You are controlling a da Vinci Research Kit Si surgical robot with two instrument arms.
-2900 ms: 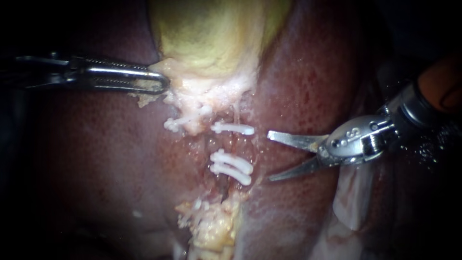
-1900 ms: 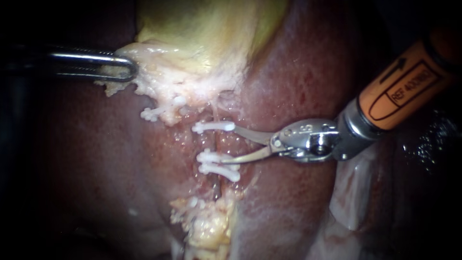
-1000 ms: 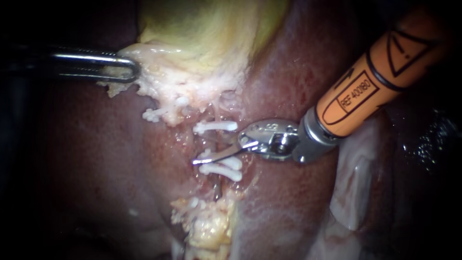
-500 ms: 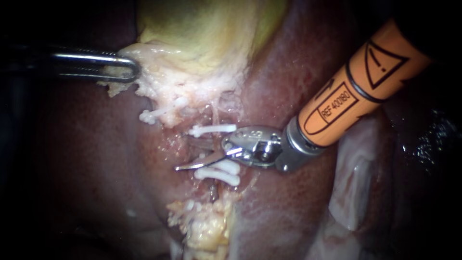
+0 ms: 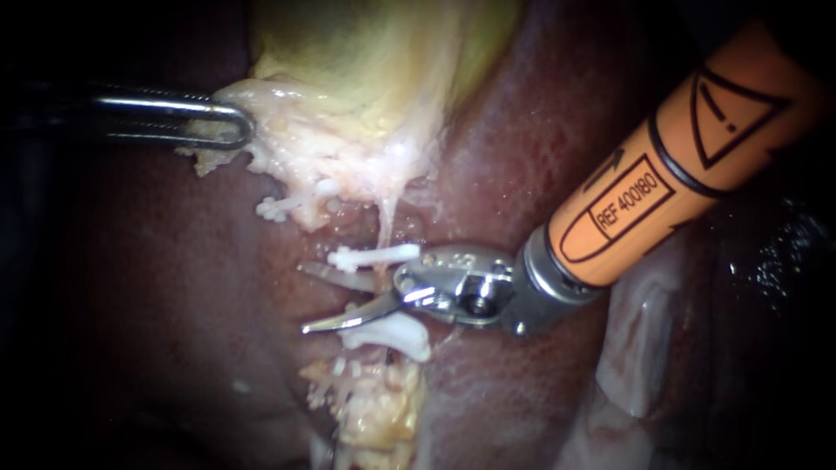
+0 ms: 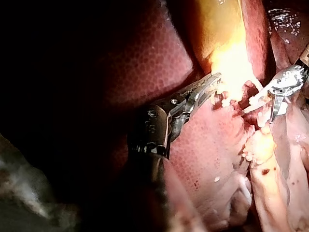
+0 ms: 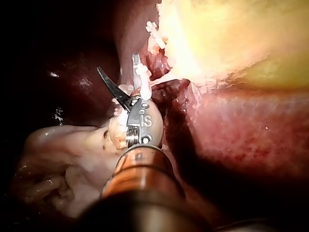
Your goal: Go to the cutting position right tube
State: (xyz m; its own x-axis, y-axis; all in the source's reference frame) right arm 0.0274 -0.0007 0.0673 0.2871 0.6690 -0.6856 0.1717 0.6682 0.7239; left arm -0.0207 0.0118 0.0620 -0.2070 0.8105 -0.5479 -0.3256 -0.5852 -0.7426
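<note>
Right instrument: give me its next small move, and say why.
Probably stop here, ready to cut. The right instrument's open blades straddle the tube between the upper clip and the lower clips, tips past it; the left instrument grips the gallbladder's edge.

Both the left instrument [image 5: 242, 130] and the right instrument [image 5: 305, 297] show bright polished metal at their tips; the right one's shaft sleeve [image 5: 679, 165] looks like smooth orange plastic with a slight sheen. The clips [image 5: 374, 256] look like matt white plastic. The liver [image 5: 174, 287] is wet, glossy and finely stippled; the gallbladder [image 5: 374, 52] is smooth, ragged along its lower edge
</note>
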